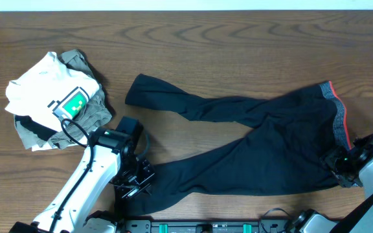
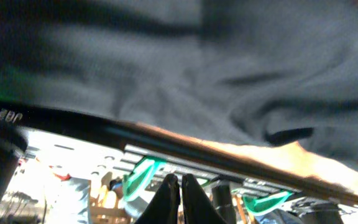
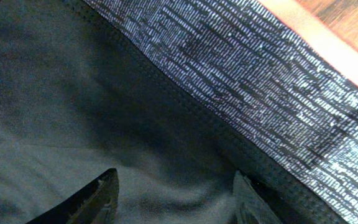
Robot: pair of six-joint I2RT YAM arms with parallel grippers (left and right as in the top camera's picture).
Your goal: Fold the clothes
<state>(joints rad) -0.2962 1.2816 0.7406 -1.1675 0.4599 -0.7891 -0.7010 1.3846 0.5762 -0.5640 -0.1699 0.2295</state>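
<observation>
Dark pants (image 1: pixel 264 149) lie spread flat on the table, legs pointing left, with the grey, red-edged waistband (image 1: pixel 337 116) at the right. My left gripper (image 1: pixel 136 180) sits at the end of the lower leg. In the left wrist view its fingers (image 2: pixel 180 180) are pressed together with nothing visible between them, and dark fabric (image 2: pixel 216 68) fills the upper part. My right gripper (image 1: pixel 342 162) is at the lower corner of the waist. In the right wrist view its fingers (image 3: pixel 178 199) are spread wide over dark fabric beside the grey waistband (image 3: pixel 260 81).
A pile of other clothes (image 1: pixel 57 97), a white shirt with a green print over olive and dark pieces, lies at the left of the wooden table (image 1: pixel 238 39). The table's front edge runs just below both grippers.
</observation>
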